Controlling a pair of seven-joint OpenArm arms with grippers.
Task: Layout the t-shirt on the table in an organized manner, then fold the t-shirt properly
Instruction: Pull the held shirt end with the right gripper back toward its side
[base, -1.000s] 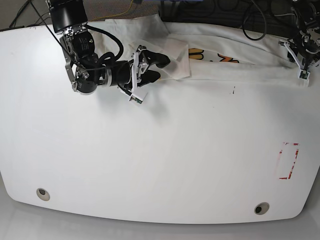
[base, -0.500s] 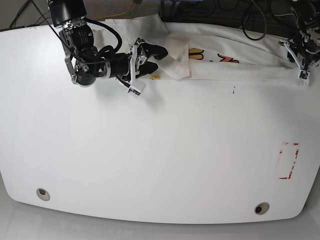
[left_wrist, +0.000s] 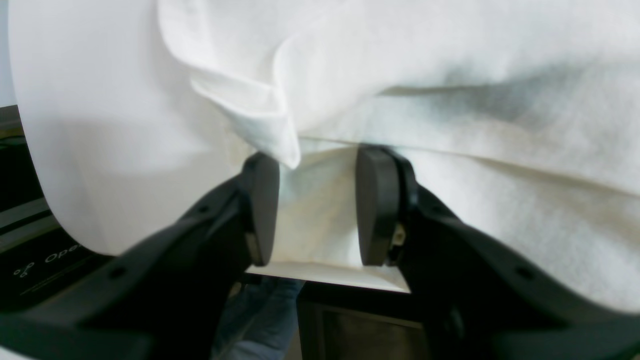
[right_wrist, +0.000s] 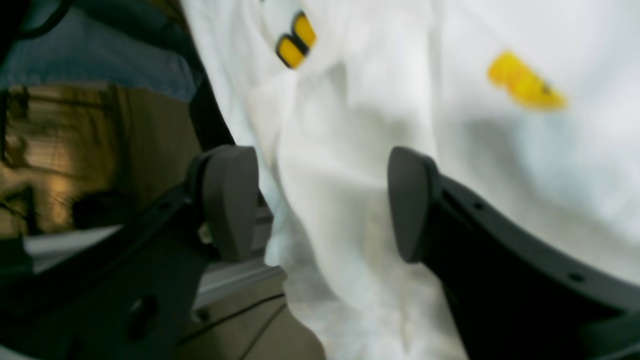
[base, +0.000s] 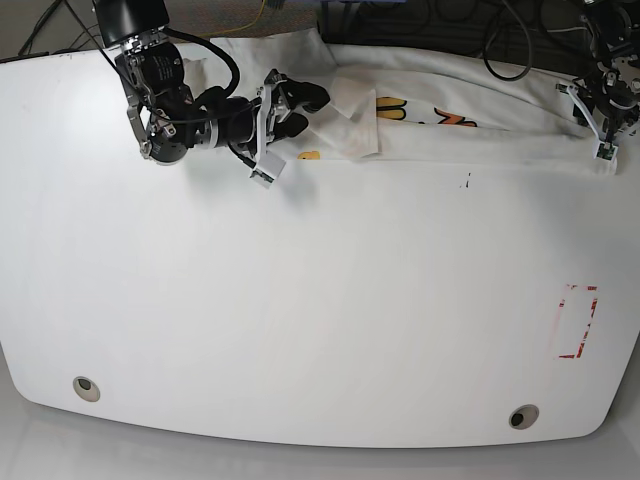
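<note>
The white t-shirt (base: 480, 140) lies bunched in a long strip along the far edge of the table (base: 320, 300). Orange and yellow letters (base: 440, 115) peek out of a fold, and a small yellow emblem (base: 309, 155) shows near its left end. My right gripper (base: 303, 110) hovers over that left end, open, with cloth (right_wrist: 340, 165) lying in the wide gap. My left gripper (base: 598, 125) is at the shirt's right end. Its fingers (left_wrist: 260, 210) stand apart with a cloth edge (left_wrist: 315, 220) between them, and no pinch shows.
A red tape outline (base: 577, 320) marks the table's right side. Two grommet holes (base: 87, 388) (base: 522, 417) sit near the front edge. Dark cables (base: 510, 50) and equipment crowd the space behind the far edge.
My right gripper has moved toward the far edge over the shirt's left end, uncovering the yellow emblem. The left arm has stayed put.
</note>
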